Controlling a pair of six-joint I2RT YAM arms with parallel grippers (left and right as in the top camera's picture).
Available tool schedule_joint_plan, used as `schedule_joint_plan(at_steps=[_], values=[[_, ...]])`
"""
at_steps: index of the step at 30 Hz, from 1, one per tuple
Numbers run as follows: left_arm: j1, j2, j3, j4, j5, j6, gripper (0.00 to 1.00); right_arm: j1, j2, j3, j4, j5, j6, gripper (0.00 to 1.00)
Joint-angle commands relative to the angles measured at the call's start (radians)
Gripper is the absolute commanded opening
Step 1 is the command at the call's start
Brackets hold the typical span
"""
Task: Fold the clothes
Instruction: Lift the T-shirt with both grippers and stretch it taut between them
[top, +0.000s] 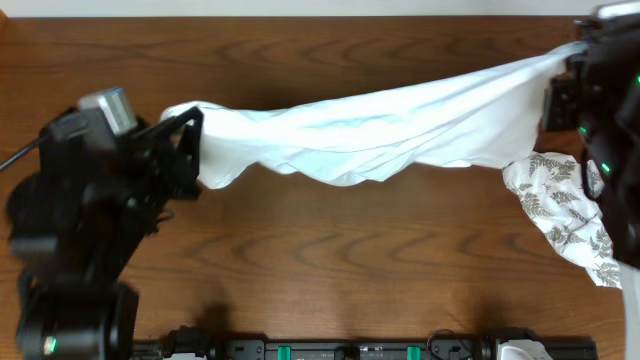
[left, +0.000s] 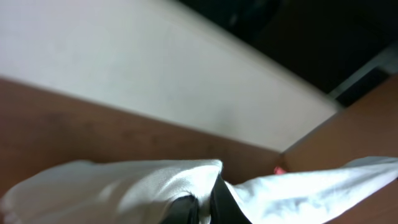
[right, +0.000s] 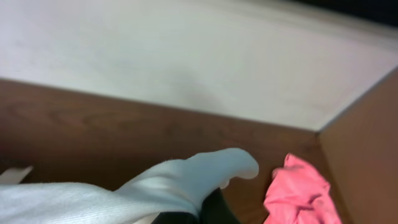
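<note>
White shirt (top: 380, 125) spanned table (top: 330, 270), stretched between left gripper (top: 193, 135) and right gripper (top: 558, 95), both clenched on its ends. Needed: even tension, flat lowering, clear of patterned cloth (top: 565, 210).

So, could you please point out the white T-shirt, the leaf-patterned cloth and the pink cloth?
white T-shirt (top: 380, 125), overhead view, stretched middle.
leaf-patterned cloth (top: 562, 208), overhead view, printed middle.
pink cloth (right: 297, 190), right wrist view, crumpled middle.
</note>
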Motion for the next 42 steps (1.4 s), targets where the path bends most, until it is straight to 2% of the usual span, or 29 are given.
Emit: schedule_joint_plan(at_steps=[1,6,9,16,20,23,26,29,36,38,42], values=[[0.005,-0.047,0.055,0.005,0.009,-0.013,0.06,-0.008,-0.046,0.069,-0.007,0.0,0.0,0.01],[0.005,-0.044,0.068,-0.003,-0.107,-0.013,0.06,-0.008,-0.021,0.095,0.014,0.0,-0.001,0.01],[0.005,0.002,0.068,-0.007,-0.119,-0.013,0.06,-0.008,0.031,0.095,0.014,-0.001,-0.001,0.01],[0.005,0.264,0.068,0.041,-0.119,-0.013,0.06,-0.008,0.27,0.095,0.069,-0.002,-0.001,0.01],[0.005,0.455,0.068,0.198,-0.085,-0.013,0.06,-0.008,0.411,0.095,0.184,-0.005,-0.001,0.01],[0.005,0.597,0.068,0.409,0.014,-0.049,0.06,-0.008,0.48,0.095,0.308,-0.009,0.0,0.01],[0.005,0.666,0.074,0.604,0.09,-0.135,0.06,-0.009,0.489,0.096,0.409,-0.008,0.0,0.01],[0.005,0.678,0.1,0.679,0.096,-0.155,0.06,-0.017,0.478,0.122,0.465,-0.004,0.001,0.01],[0.04,0.677,0.195,0.663,0.2,-0.151,0.06,-0.044,0.478,0.206,0.425,-0.001,0.015,0.01],[0.046,0.676,0.195,0.591,0.224,-0.151,0.06,-0.048,0.478,0.206,0.365,-0.001,0.015,0.01],[0.043,0.679,0.192,0.23,0.224,-0.063,0.06,-0.058,0.492,0.204,0.13,0.0,0.014,0.01]])
